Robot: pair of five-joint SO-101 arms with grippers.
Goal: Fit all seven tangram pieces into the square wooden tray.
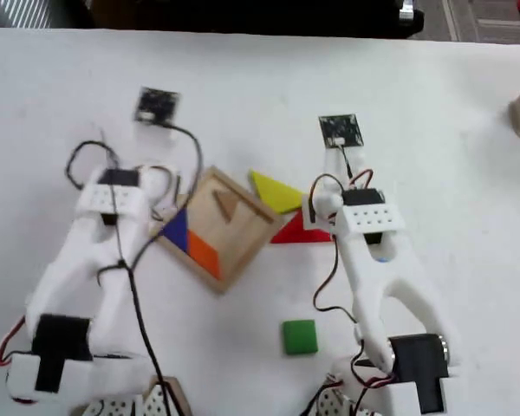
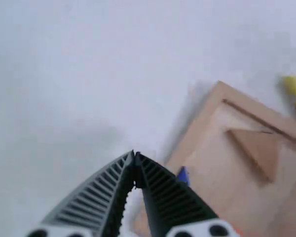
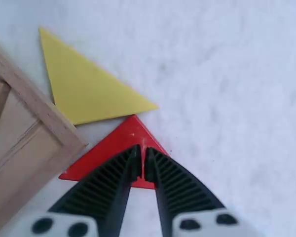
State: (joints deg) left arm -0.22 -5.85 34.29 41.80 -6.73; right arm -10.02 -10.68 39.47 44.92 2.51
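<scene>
Square wooden tray (image 1: 247, 253), pale, raised rim, set cornerwise mid-table between the arms. Inside: blue piece (image 1: 177, 227) touching orange piece (image 1: 204, 254), plus wood-coloured triangle (image 1: 230, 204). Just outside the rim: yellow triangle (image 1: 274, 191), red triangle (image 1: 295, 230); green square (image 1: 300, 336) well apart. Left gripper (image 2: 136, 158) pinched closed over tray edge; right gripper (image 3: 140, 154) closed above red triangle.

Square wooden tray (image 1: 243, 234) sits dead centre of the high view, turned like a diamond; blue piece (image 1: 176, 227) and orange piece (image 1: 204, 256) lie flat in its left corner, wood-coloured triangle (image 1: 228, 202) near the top; yellow triangle (image 1: 275, 191) and red triangle (image 1: 299, 230) just right of it on the bench; green square (image 1: 300, 336) lower centre, well apart.
</scene>
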